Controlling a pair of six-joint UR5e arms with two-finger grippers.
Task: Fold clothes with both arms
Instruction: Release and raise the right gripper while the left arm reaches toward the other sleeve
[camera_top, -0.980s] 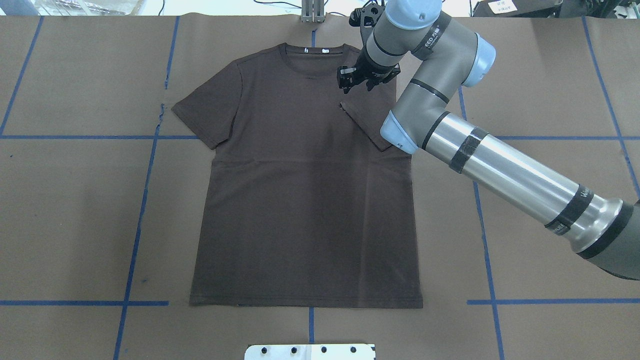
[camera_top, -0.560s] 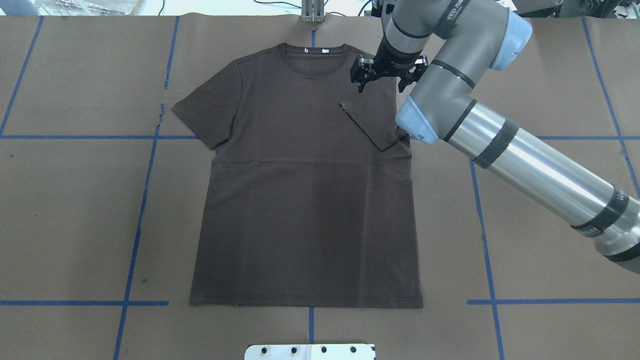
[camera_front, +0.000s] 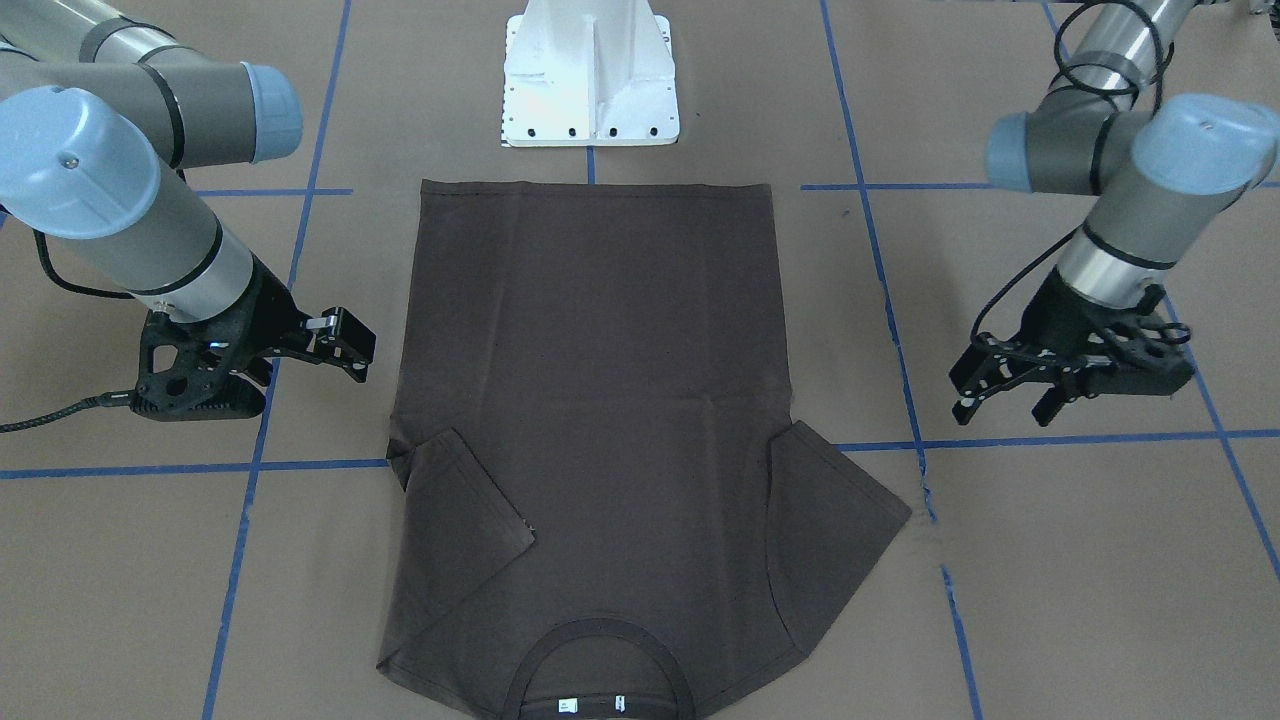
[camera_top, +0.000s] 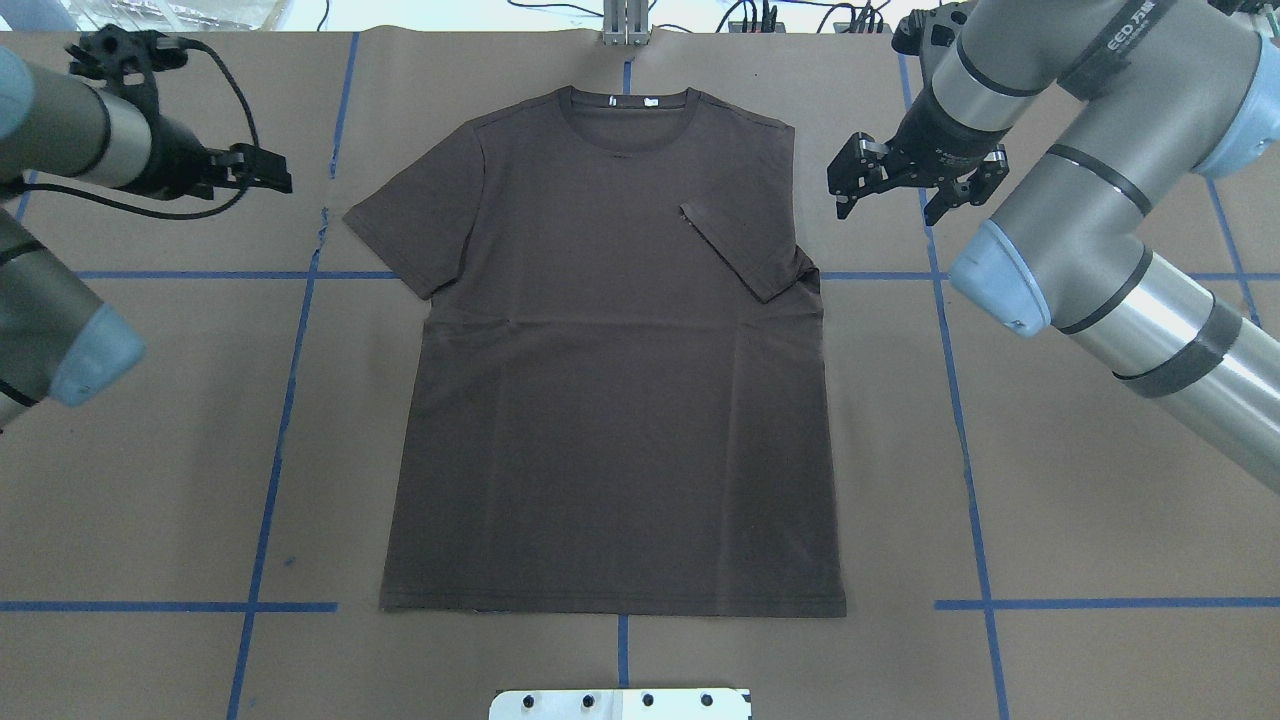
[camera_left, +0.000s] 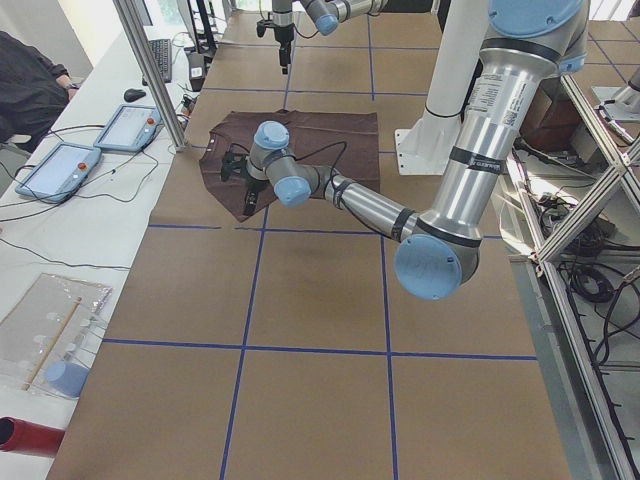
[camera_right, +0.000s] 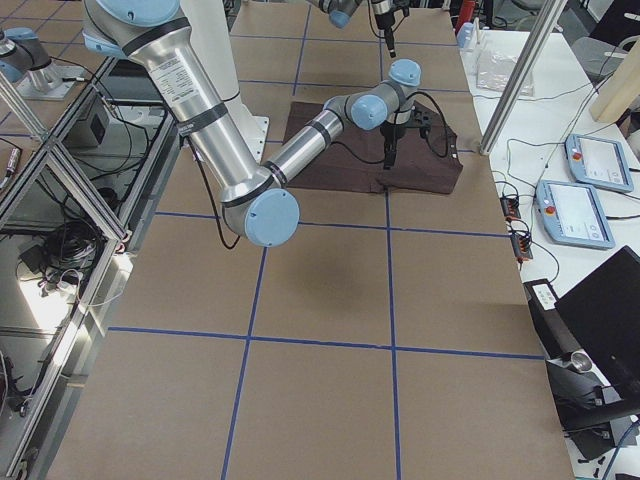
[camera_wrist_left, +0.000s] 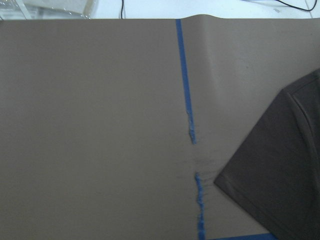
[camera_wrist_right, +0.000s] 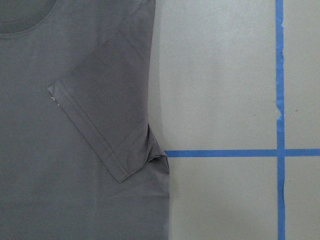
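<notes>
The dark brown T-shirt lies flat on the brown table cover, collar at the far side. Its sleeve on my right side is folded inward over the chest, also plain in the right wrist view. The other sleeve lies spread out, its tip showing in the left wrist view. My right gripper hangs open and empty just right of the shirt's shoulder. My left gripper is open and empty too, left of the spread sleeve. Both grippers are clear of the cloth.
Blue tape lines grid the table cover. The white pedestal base stands at the near edge by the shirt's hem. A metal post rises behind the collar. A side bench holds tablets, with a person seated beside it.
My right gripper has moved right, from above the shirt's shoulder to off the cloth. My left arm has come into view on the left. The folded sleeve stays put.
</notes>
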